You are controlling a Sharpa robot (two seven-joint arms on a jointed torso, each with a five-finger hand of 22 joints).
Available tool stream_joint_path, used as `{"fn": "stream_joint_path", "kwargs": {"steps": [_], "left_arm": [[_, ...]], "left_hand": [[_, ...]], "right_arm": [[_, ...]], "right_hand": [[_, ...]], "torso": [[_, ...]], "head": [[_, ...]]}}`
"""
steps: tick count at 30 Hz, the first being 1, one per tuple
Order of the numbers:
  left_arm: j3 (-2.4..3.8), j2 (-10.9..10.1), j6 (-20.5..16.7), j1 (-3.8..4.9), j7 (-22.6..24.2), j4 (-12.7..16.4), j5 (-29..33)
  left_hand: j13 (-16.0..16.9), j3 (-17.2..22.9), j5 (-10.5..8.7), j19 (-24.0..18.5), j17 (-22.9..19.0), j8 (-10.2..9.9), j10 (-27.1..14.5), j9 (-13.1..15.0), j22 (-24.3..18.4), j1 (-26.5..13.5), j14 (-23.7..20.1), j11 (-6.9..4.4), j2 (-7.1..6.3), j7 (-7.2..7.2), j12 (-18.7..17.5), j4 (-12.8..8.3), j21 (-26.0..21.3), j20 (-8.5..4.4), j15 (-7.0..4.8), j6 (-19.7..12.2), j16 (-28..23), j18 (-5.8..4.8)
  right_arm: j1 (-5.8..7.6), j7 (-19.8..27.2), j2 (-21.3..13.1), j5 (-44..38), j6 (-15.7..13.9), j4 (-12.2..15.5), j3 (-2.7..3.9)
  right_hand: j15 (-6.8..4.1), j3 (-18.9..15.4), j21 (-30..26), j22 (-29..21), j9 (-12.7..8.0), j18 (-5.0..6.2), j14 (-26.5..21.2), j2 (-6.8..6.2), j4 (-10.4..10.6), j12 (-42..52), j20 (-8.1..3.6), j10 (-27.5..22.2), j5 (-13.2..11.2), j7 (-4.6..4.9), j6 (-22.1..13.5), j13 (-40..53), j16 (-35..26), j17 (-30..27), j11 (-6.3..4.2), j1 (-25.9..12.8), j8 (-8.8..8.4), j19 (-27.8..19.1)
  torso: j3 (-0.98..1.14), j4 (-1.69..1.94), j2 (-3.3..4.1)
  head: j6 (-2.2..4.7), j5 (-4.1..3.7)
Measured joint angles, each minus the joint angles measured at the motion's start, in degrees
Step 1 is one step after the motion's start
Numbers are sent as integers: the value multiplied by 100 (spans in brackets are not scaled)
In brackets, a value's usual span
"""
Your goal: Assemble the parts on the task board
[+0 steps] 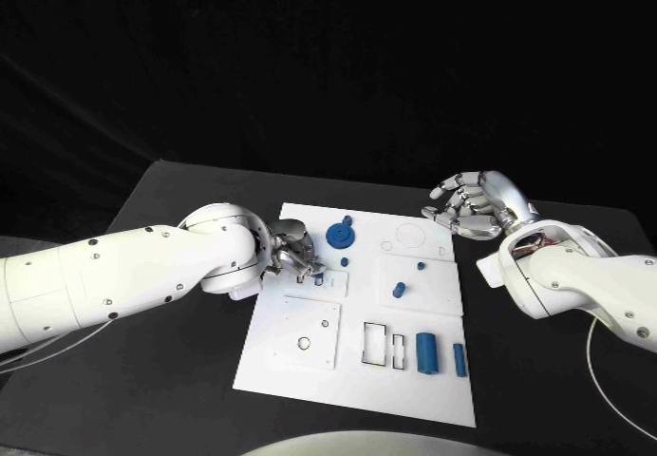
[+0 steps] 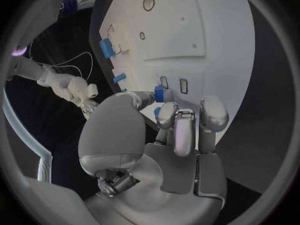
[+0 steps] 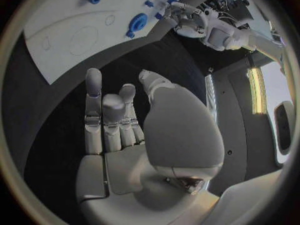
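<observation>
**Left hand seating a small blue part**

The left hand (image 1: 289, 255) pinches a small blue part (image 2: 160, 93) over the task board (image 1: 411, 380), beside its slots; lower it squarely, I'd judge. The right hand (image 1: 473, 205) hovers empty, fingers curled loosely.

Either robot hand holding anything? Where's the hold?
Left robot hand pinches a small blue part between its fingertips, over the task board. Right robot hand holds nothing.
</observation>
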Motion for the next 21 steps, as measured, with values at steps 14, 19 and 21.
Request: {"fn": "stream_joint_path", "kwargs": {"steps": [14, 19, 21], "left_arm": [[-23, 67, 64, -11, -15, -45, -278], [-26, 70, 153, -12, -19, -41, -318], [-27, 71, 193, -12, -22, -37, -330]], "left_hand": [[72, 157, -19, 21, 0, 31, 102, 62, 19, -153, 0, -20, -62, -47, 36, -77, 21, -22, 0, 74, 0, 0], [85, 157, -19, 21, 0, 65, 102, 81, 25, -182, 0, -20, -90, -51, 54, -77, 21, -22, 0, 91, 0, 0], [101, 157, -19, 21, 0, 65, 103, 85, 25, -205, 0, -21, -70, -53, 54, -77, 21, -22, 0, 93, 0, 0]], "right_arm": [[-1, 7, -4, 11, 1, 3, 0], [-1, 8, -5, 14, 2, 5, 0], [-1, 8, -6, 16, 2, 7, 0]], "right_hand": [[21, 16, 0, -9, 0, 0, -21, 0, -16, -30, 0, -41, 0, 0, 0, -45, -34, -17, -1, 0, 0, 0], [21, 16, 0, -9, 0, 0, -21, 0, -16, -30, 0, -41, 0, 0, 0, -45, -34, -17, -1, 0, 0, 0], [21, 16, 0, -9, 0, 0, -21, 0, -16, -30, 0, -41, 0, 0, 0, -45, -34, -17, -1, 0, 0, 0]], "torso": [[3, -1, 14], [3, -2, 13], [3, -1, 12]], "head": [[-21, 8], [-36, 5], [-40, 5]]}}
